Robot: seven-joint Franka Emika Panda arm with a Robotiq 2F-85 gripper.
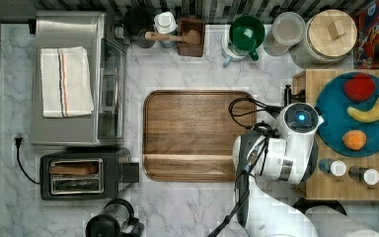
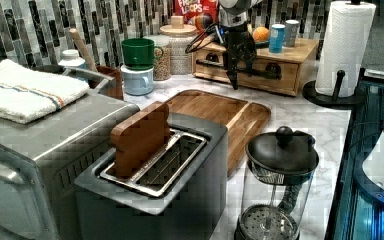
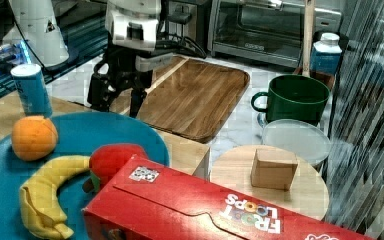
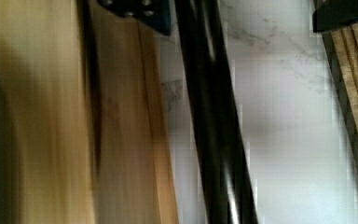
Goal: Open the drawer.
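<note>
A kitchen scene on a white marble surface, described from the top view's left to its right. At the far left sits a steel toaster oven with a folded towel on top, and a toaster just beside it. In the middle lies a dark brown wooden tray. At the top view's right stands a pale wooden box carrying a blue plate of fruit; its front holds the drawer, light bamboo with a long black bar handle. The robot's gripper hangs at the drawer's front, pointing down, its jaws spread apart with one finger on each side of the bar, as the wrist view shows; they do not appear clenched on it. In the left view the drawer front looks flush or nearly flush with the box, so the drawer seems shut or barely started. By this reading the approach is done, and closing on the handle and pulling the drawer out towards the tray is left.
</note>
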